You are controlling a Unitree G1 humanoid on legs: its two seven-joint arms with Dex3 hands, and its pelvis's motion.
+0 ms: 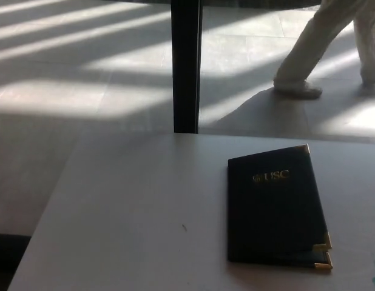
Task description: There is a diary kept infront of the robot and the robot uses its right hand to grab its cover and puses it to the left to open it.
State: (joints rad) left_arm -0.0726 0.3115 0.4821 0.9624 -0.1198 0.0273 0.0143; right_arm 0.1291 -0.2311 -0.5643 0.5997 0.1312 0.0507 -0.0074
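A dark diary (275,209) lies closed on the white table (145,212), right of the middle. Its cover carries gold "USC" lettering (271,177) near the far edge and gold metal corners (324,254) on its right side. The cover sits flat, with only a thin gap showing at the near right corner. Neither of my hands shows in the head view.
A black post (186,66) stands beyond the table's far edge. A person's legs (333,48) walk across the sunlit tiled floor at the upper right. The table's left edge runs diagonally from the far middle to the near left corner.
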